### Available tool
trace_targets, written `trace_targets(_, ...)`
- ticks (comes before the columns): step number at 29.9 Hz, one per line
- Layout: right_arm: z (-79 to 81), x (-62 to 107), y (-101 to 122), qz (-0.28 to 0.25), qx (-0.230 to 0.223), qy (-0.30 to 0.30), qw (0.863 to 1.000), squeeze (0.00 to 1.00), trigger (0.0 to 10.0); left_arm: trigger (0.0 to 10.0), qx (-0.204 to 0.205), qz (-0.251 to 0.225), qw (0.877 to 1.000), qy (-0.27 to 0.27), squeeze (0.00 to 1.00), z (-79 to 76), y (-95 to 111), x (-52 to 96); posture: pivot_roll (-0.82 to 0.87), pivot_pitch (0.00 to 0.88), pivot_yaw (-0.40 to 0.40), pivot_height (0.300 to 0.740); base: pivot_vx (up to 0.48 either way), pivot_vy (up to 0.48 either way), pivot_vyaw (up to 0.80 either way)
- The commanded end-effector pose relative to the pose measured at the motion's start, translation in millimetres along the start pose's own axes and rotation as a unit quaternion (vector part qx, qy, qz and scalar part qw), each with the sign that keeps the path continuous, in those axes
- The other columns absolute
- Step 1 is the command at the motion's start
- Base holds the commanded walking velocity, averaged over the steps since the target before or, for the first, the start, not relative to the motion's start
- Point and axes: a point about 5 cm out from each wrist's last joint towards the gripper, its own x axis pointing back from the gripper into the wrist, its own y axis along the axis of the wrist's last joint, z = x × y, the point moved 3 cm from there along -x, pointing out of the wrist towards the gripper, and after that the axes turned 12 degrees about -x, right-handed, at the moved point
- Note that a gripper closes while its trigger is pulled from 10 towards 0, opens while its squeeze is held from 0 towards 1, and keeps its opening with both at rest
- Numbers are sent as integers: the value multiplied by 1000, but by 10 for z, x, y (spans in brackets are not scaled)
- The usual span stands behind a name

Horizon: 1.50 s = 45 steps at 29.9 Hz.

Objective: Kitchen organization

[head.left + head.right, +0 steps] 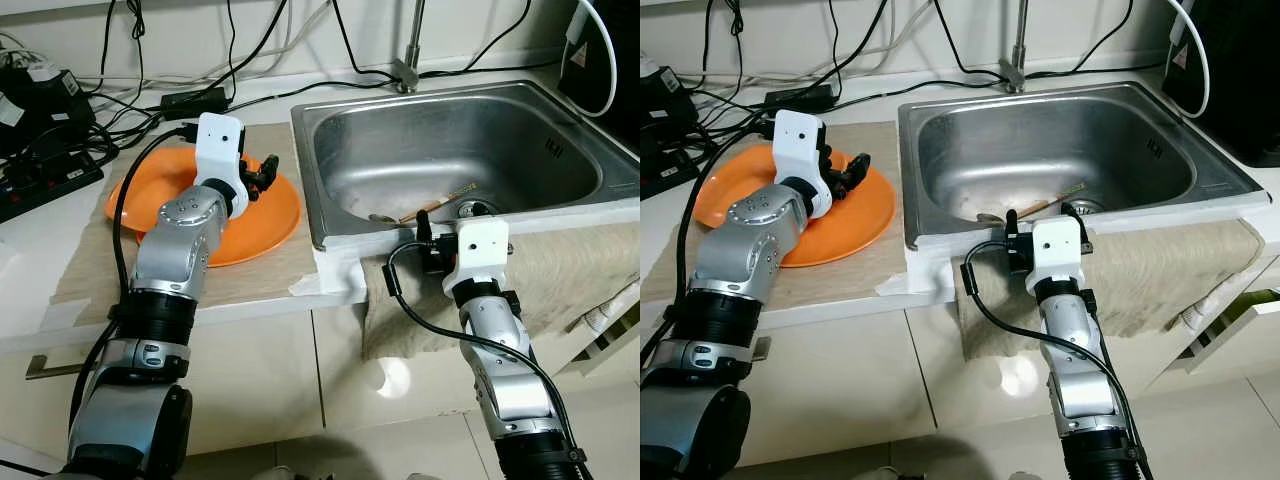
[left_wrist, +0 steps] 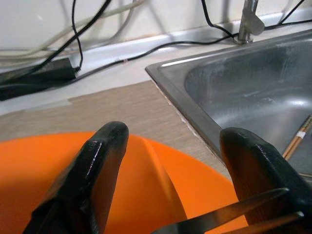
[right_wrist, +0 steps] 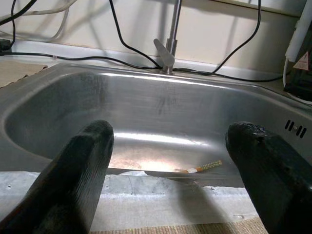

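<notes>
While the left gripper (image 2: 170,161) hovered with fingers spread over the orange plate (image 1: 270,225) on the counter beside the sink (image 1: 560,200), the right gripper (image 3: 170,165) waited, fingers spread, at the sink's front edge. A chopstick (image 1: 440,205) lay in the basin near the drain.

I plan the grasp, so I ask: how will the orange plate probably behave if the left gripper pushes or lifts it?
The orange plate looks smooth and glossy, so it may slide on the mat when pushed. It seems shallow, thin and probably light, so lifting by one rim might tilt it. The left gripper is open above it.
</notes>
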Motion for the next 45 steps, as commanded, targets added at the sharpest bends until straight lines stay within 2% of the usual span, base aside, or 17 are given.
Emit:
trace_targets(1, 15, 12, -43, 13, -4, 2, 1000, 0, 10000, 3765, -9, 2, 1000, 2, 0, 43, 7, -6, -39, 0, 75, 740, 0, 0, 0)
trace_targets(2, 15, 12, -43, 13, -4, 2, 1000, 0, 10000, 3765, -9, 2, 1000, 2, 0, 43, 7, -6, -39, 0, 75, 740, 0, 0, 0)
trace_targets(3, 15, 10, -42, 13, -4, 2, 1000, 0, 10000, 2157, -9, 7, 1000, -1, 0, 41, -15, -5, -39, 0, 75, 740, 0, 0, 0)
trace_targets(4, 16, 9, -42, 13, -4, 3, 1000, 0, 10000, 0, -12, 12, 1000, -3, 0, 39, -34, -4, -39, 0, 75, 740, 0, 0, 0)
trace_targets(9, 23, 6, -45, 15, -4, 4, 1000, 0, 10000, 0, -15, 84, 995, -49, 0, -77, -273, 13, -37, 0, 77, 740, 0, 0, 0)
trace_targets(17, 23, 10, -53, 16, -4, 3, 1000, 0, 10000, 0, -17, 94, 994, -55, 0, -90, -306, 9, -37, 0, 78, 740, 0, 0, 0)
trace_targets(21, 18, 14, -53, 16, -4, 2, 1000, 0, 10000, 0, -6, 81, 996, -43, 0, -49, -237, -9, -41, 0, 79, 740, 0, 0, 0)
trace_targets(23, 13, 20, -54, 16, -3, 1, 1000, 0, 10000, 0, 13, 42, 999, -14, 0, 52, -39, -30, -40, 0, 77, 740, 0, 0, 0)
trace_targets(31, 21, 21, -58, 18, -2, 4, 1000, 0, 10000, 0, 28, -21, 999, 15, 0, 155, 274, -16, -38, 0, 74, 740, 0, 0, 0)
trace_targets(45, 35, 20, -58, 18, -4, 5, 1000, 0, 10000, 0, 35, -39, 999, 10, 0, 162, 394, -16, -35, 0, 77, 740, 0, 0, 0)
